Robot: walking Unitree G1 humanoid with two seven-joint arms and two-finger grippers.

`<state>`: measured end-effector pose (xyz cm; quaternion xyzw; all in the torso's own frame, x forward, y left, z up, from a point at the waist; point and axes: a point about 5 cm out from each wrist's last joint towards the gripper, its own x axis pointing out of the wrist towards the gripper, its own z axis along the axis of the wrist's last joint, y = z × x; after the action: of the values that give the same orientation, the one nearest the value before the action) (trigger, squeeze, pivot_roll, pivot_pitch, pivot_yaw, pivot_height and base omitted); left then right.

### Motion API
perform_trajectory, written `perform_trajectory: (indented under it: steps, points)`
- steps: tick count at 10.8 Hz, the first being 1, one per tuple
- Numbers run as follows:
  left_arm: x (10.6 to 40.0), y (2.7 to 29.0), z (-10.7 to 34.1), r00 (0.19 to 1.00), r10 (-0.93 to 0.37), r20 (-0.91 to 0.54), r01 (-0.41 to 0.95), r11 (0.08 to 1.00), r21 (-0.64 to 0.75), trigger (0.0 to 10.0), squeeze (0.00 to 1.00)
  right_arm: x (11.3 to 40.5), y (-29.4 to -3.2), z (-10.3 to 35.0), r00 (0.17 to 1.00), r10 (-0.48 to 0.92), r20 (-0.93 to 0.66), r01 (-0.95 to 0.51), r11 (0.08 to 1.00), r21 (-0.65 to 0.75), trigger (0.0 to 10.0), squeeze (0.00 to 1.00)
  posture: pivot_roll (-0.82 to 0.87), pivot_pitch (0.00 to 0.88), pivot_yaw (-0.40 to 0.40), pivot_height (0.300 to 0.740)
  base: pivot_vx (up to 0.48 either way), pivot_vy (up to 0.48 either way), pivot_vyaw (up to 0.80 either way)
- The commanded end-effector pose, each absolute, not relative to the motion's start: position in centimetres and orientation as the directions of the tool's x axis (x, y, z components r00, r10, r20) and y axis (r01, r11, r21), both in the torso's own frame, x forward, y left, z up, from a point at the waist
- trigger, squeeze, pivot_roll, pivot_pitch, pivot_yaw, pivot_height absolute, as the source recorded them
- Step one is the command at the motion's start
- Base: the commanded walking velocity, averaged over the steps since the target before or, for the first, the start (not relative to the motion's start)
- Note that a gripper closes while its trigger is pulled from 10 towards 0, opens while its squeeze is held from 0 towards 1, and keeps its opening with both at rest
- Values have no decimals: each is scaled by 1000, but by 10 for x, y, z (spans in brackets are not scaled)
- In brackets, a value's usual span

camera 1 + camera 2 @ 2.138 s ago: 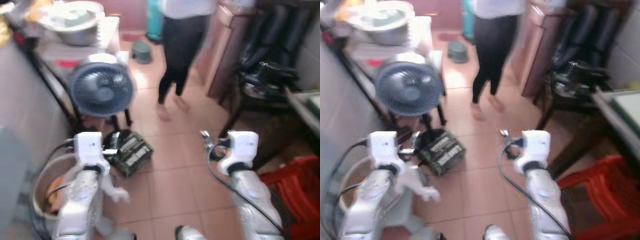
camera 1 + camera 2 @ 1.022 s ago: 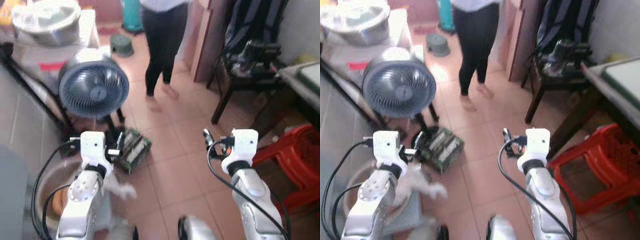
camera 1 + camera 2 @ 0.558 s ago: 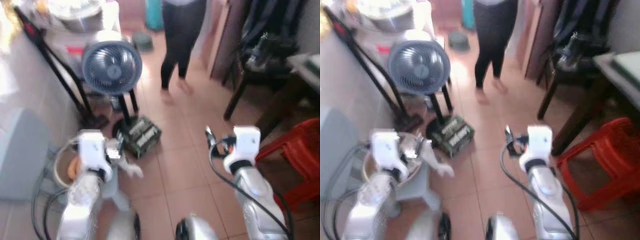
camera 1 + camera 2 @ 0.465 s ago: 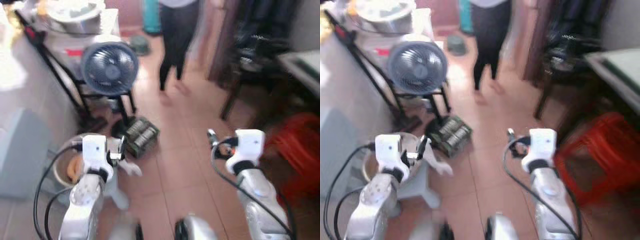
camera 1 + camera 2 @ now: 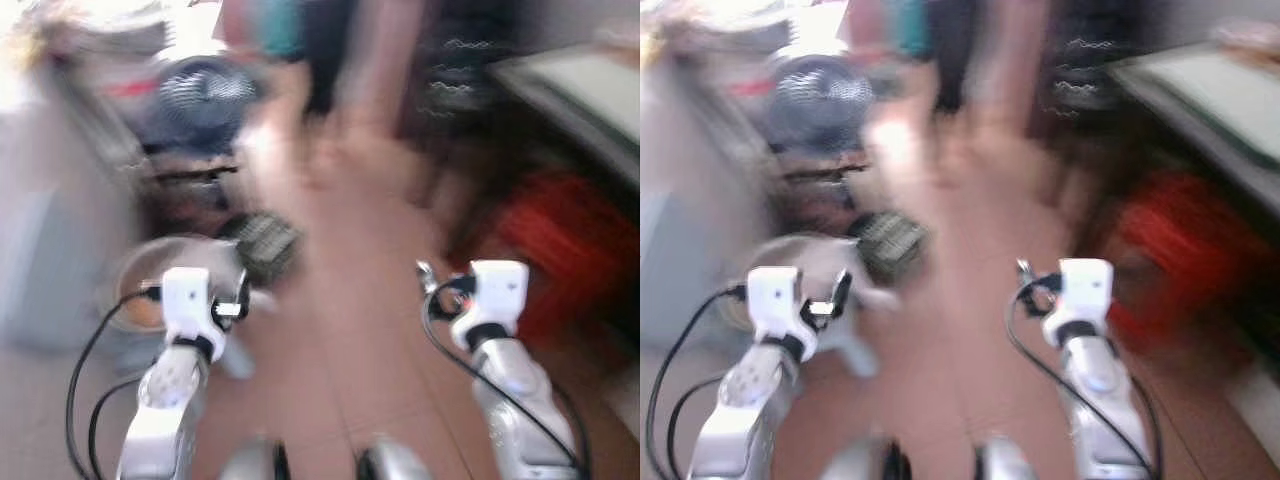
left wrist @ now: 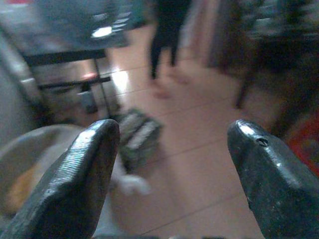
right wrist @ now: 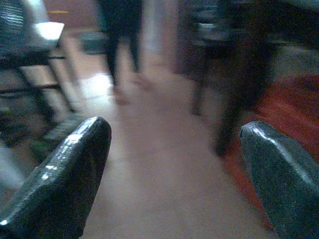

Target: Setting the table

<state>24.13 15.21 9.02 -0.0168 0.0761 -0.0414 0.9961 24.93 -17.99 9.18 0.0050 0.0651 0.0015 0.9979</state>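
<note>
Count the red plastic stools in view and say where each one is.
1. The red plastic stool stands on the tiled floor to the robot's right, ahead of the right gripper and under the edge of the pale-topped table. Blur may hide others.

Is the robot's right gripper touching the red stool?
Apart. In the right wrist view the right gripper hangs open in the air, with bare floor between its fingers and the red stool beyond.

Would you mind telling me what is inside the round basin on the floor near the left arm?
Inside the round basin, something orange shows against the near wall. The blur hides what it is, and the left arm covers the basin's near side.
</note>
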Motion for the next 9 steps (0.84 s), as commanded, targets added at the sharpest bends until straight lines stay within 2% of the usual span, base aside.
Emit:
perform_trajectory:
  steps: [1, 3, 8, 9]
  points:
    - [239, 156, 88, 983, -74, -166, 68, 997, -37, 10000, 0, 250, -176, 93, 992, 15, -128, -13, 1000, 17, 10000, 0, -54, 92, 20, 740, -259, 0, -775]
    - [240, 157, 87, 984, -65, -167, 60, 997, -39, 10000, 0, 249, -176, 92, 991, 7, -131, -5, 1000, 16, 10000, 0, -53, 86, 18, 740, -251, 0, -775]
    - [243, 155, 99, 991, -87, -104, 79, 994, -74, 10000, 0, 254, -175, 101, 995, -8, -103, 11, 999, 32, 10000, 0, -54, 98, 19, 740, 0, 0, -775]
    - [243, 155, 101, 993, -86, -86, 82, 996, -46, 10000, 0, 254, -174, 101, 995, -13, -100, 17, 999, 35, 10000, 0, -55, 102, 24, 740, 0, 0, -775]
